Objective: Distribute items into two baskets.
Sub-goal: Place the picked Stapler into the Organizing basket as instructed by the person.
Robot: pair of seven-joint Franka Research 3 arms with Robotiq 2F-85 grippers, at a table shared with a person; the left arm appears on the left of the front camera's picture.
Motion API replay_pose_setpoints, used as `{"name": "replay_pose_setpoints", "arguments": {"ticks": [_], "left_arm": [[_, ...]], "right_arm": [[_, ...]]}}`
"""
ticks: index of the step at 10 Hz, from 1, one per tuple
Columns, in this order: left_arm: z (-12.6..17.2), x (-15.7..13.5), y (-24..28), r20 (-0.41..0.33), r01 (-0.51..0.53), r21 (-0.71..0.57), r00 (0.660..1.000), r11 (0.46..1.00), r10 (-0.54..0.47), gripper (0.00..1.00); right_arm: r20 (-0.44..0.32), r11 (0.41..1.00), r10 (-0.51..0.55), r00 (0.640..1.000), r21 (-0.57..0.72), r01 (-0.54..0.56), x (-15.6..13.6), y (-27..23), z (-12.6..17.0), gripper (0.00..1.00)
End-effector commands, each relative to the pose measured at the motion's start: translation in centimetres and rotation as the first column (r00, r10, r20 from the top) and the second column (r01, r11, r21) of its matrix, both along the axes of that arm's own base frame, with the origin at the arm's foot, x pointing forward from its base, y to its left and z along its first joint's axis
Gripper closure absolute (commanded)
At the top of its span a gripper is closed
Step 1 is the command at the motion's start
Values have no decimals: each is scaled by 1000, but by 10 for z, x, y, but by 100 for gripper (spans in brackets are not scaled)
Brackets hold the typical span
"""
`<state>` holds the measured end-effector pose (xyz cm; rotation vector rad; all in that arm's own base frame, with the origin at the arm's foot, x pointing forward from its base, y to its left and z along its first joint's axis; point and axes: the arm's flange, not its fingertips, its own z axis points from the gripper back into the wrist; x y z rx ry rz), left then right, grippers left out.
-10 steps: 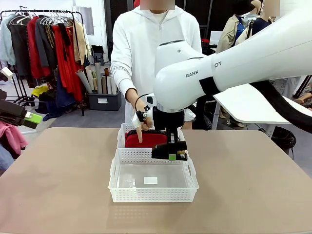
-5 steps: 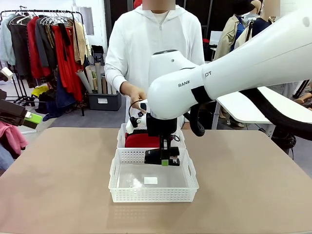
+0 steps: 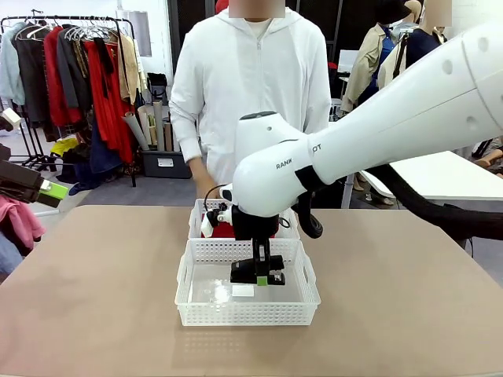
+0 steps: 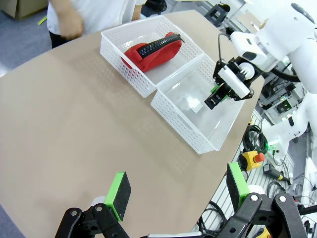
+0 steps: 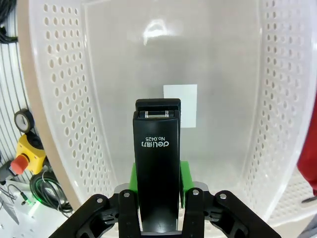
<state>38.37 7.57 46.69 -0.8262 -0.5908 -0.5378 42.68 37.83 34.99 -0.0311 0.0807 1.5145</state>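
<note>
In the front view, the right hand [image 3: 258, 276] has come lower than a second ago and now hangs inside the near basket [image 3: 247, 314], clamped on the black stapler [image 3: 253, 272]. The person's hand, which was over the red pouch [image 3: 222, 229] before, has pulled back. The pouch lies in the far basket [image 3: 196, 218], just behind the near basket. The surface [image 3: 94, 298] is flat and tan; a clothes rack [image 3: 71, 75] stands far behind it.

In the left wrist view, the left hand [image 4: 178, 191] has its green pads [image 4: 118, 195] wide apart, holding nothing, well away from the near basket [image 4: 183, 130].

In the right wrist view, the smooth stapler [image 5: 156, 163] sits between the closed fingers above the near basket's glossy floor; the perforated wall [image 5: 59, 99] curves around it.
</note>
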Motion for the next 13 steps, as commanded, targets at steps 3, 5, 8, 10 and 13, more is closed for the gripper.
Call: {"name": "replay_pose_setpoints", "arguments": {"ticks": [3,5,8,10,13], "left_arm": [[1,-1,-1,1,1,-14,1000,1000,-1,0],[1,-1,-1,1,1,-14,1000,1000,-1,0],[1,-1,-1,1,1,-14,1000,1000,-1,0],[1,-1,-1,1,1,-14,1000,1000,-1,0],[1,-1,-1,1,1,-14,1000,1000,-1,0]], "right_arm": [[10,1000,15,1000,2,-15,11,1,-13,100],[-7,1000,8,1000,15,-8,14,0,-21,100],[-16,1000,10,1000,13,-9,16,1,-22,100],[-18,1000,13,1000,20,-12,17,2,-23,100],[-28,999,17,999,27,-16,18,3,-25,100]]}}
